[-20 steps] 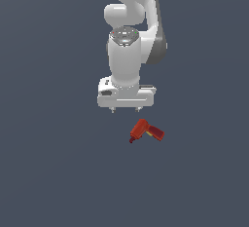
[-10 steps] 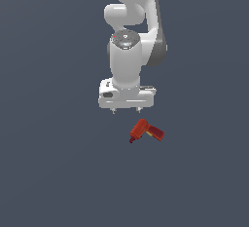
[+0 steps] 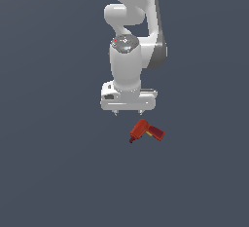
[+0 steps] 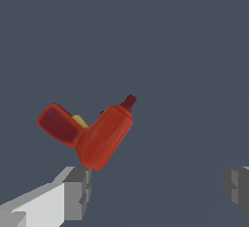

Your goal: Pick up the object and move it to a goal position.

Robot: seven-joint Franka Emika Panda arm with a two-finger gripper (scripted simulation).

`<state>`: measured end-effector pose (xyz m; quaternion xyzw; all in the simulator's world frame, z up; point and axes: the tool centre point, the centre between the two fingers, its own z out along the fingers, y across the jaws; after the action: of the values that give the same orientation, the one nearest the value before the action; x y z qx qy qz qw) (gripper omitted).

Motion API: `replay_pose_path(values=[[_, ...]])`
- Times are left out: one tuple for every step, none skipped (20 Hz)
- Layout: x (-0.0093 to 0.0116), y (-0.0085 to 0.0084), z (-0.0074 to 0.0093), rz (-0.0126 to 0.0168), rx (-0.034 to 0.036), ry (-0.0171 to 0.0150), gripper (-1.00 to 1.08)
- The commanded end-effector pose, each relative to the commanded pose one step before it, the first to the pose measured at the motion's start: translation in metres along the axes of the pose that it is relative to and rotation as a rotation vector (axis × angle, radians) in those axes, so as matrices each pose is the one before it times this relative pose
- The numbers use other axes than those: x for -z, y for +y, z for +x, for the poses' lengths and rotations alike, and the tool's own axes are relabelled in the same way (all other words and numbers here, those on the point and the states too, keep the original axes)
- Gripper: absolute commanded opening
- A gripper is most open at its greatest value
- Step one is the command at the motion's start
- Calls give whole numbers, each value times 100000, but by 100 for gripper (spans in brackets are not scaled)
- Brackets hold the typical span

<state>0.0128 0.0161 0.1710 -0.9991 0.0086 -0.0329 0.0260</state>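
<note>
The object, a small red-orange drill-shaped toy (image 3: 145, 131), lies on the dark grey floor with its dark red nose toward the exterior view's left and its blocky base toward the right. My white gripper (image 3: 128, 113) hangs above and just behind it, open and empty, its fingertips apart and not touching the toy. In the wrist view the toy (image 4: 95, 133) lies beyond the two grey fingertips (image 4: 78, 192), nearer one finger than the other, and outside the gap between them (image 4: 158, 189).
A plain dark grey floor (image 3: 53, 172) stretches all around. No other objects show in either view.
The gripper has come down slightly toward the toy. The toy has not moved.
</note>
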Motion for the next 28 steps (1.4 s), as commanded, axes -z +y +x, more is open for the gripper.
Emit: replay_pose_path(values=[[-639, -414, 170, 1791, -2512, 1352, 108], [-307, -191, 77, 878, -1286, 685, 108], [-333, -199, 76, 942, -1422, 737, 108], [-358, -204, 73, 1004, -1564, 789, 108], [-383, -206, 69, 1061, -1711, 839, 108], [-408, -206, 62, 1113, -1864, 887, 108], [-430, -201, 53, 1161, -2024, 934, 108], [-453, -194, 43, 1200, -2188, 979, 108], [-474, -183, 30, 1233, -2359, 1024, 108], [-492, -167, 16, 1255, -2528, 1064, 108], [-491, -142, 1, 1225, -2607, 1066, 108], [-483, -115, -14, 1177, -2653, 1055, 108], [-474, -86, -27, 1128, -2697, 1046, 108], [-465, -59, -40, 1076, -2738, 1039, 108], [-456, -31, -51, 1024, -2777, 1032, 108], [-446, -3, -62, 970, -2814, 1028, 108], [-436, 25, -71, 916, -2850, 1025, 108], [-423, 53, -79, 855, -2867, 1018, 108], [-394, 77, -82, 766, -2773, 975, 108], [-363, 96, -83, 676, -2647, 923, 108], [-334, 111, -82, 594, -2515, 873, 108], [-306, 122, -80, 520, -2378, 823, 108], [-279, 130, -77, 452, -2238, 773, 108], [-253, 135, -73, 391, -2093, 723, 108], [-229, 137, -68, 336, -1946, 673, 108], [-206, 136, -63, 287, -1797, 622, 108], [-184, 132, -58, 244, -1646, 571, 108], [-163, 126, -53, 205, -1492, 519, 108]])
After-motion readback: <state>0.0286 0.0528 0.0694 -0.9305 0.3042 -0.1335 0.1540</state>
